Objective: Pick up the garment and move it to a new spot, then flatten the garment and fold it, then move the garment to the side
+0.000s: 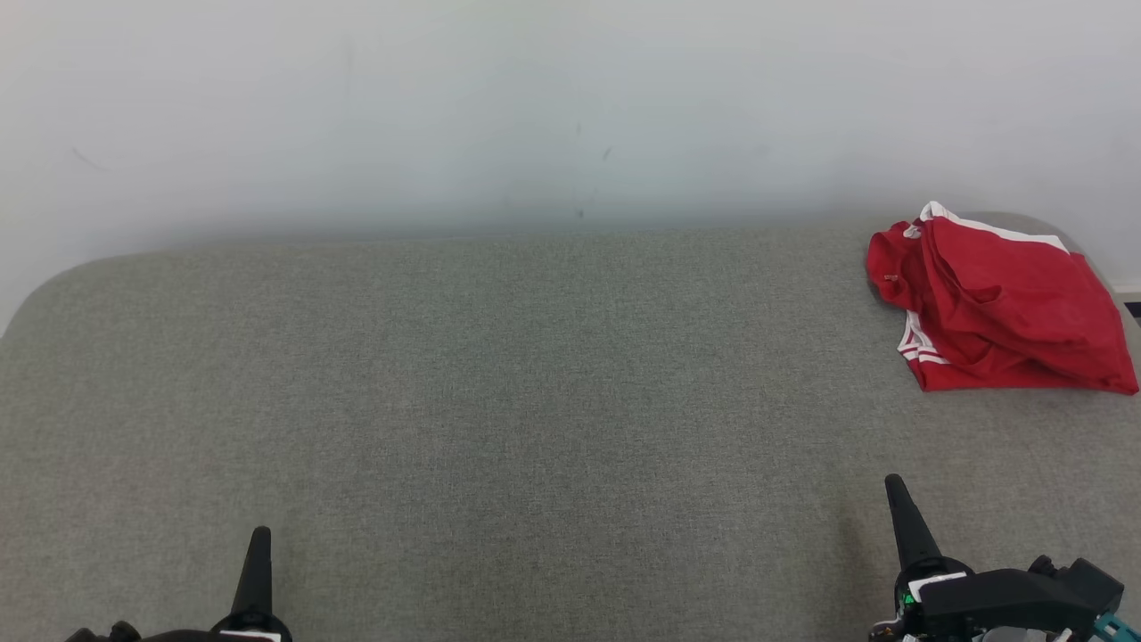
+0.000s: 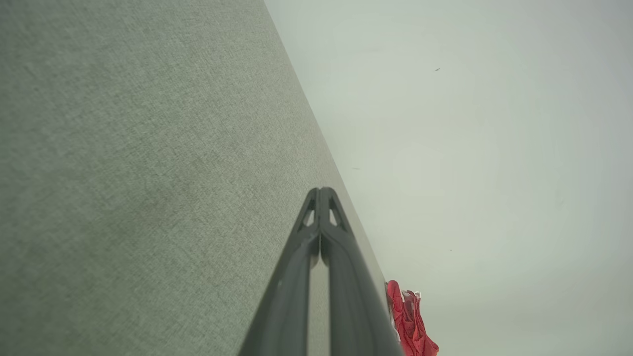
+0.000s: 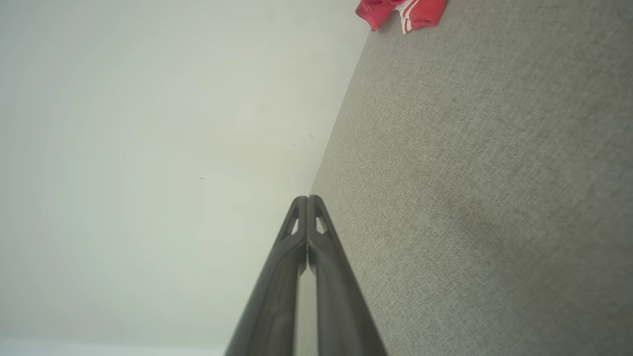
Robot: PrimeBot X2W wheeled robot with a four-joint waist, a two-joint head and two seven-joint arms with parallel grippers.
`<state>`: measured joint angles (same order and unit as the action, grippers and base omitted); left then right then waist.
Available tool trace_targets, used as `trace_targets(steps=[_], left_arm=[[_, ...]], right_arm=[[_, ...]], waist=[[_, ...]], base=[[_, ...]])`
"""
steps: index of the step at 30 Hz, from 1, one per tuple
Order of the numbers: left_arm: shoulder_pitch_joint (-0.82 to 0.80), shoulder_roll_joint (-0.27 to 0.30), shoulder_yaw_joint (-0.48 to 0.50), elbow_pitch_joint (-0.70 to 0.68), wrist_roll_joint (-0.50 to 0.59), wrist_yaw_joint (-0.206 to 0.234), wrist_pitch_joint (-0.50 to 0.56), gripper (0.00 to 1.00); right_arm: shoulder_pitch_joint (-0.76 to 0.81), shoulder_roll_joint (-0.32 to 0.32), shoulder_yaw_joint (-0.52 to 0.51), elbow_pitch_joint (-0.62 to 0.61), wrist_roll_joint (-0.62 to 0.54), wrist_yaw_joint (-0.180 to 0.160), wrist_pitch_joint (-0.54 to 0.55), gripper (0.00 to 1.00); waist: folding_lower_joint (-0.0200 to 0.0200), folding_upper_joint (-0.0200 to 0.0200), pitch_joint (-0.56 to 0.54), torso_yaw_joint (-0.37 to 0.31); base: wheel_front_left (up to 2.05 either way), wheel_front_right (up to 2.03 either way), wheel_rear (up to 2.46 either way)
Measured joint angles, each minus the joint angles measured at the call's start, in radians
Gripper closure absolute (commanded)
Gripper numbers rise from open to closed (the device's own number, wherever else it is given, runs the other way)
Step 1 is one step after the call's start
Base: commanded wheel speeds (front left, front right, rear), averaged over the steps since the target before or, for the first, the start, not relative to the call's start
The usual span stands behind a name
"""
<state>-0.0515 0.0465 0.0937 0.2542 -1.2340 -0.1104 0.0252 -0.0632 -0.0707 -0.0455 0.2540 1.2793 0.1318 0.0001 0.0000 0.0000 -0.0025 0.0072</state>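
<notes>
Red fabric garment [image 1: 998,303]: crumpled heap with white stripes along the hems, lying on the far right part of the surface, close to the rounded back corner and just short of the wall; layers bunched over one another, neither flattened nor squarely folded.
Grey woven fabric surface [image 1: 535,401]: broad, rounded at the far corners, running from the near edge of the head view back to the wall.
Pale off-white wall [image 1: 535,107]: straight behind the surface, marked by a few small dark specks.
Left tool [image 1: 259,535]: two long dark fingers pressed together into one point, clenched with nothing between them; at the lower left of the head view, pointing away over the grey cloth, well apart from the garment.
Left wrist view: left tool [image 2: 321,190] with tips meeting and a thin slit lower down; garment [image 2: 410,321] a small red patch beside the fingers, at the line where surface meets wall.
Right tool [image 1: 894,486]: likewise clenched and holding nothing; at the lower right of the head view, on the garment's side but nearer the camera, with a stretch of grey cloth between them.
Right wrist view: right tool [image 3: 307,198] with tips touching; garment [image 3: 400,10] at the top edge, cut off by the frame.
Height of either tool over the surface: well clear of it.
</notes>
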Motion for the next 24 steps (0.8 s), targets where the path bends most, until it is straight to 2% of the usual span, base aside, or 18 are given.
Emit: trace_targets(steps=[24], left_arm=[[-0.032, 0.001, 0.011, -0.003, -0.209, -0.011, 0.049, 1.00]], right_arm=[[-0.022, 0.000, -0.022, -0.004, 0.201, 0.000, 0.052, 1.00]], waist=[[0.0000, 0.0000, 0.002, -0.004]], base=[[0.00, 0.00, 0.00]])
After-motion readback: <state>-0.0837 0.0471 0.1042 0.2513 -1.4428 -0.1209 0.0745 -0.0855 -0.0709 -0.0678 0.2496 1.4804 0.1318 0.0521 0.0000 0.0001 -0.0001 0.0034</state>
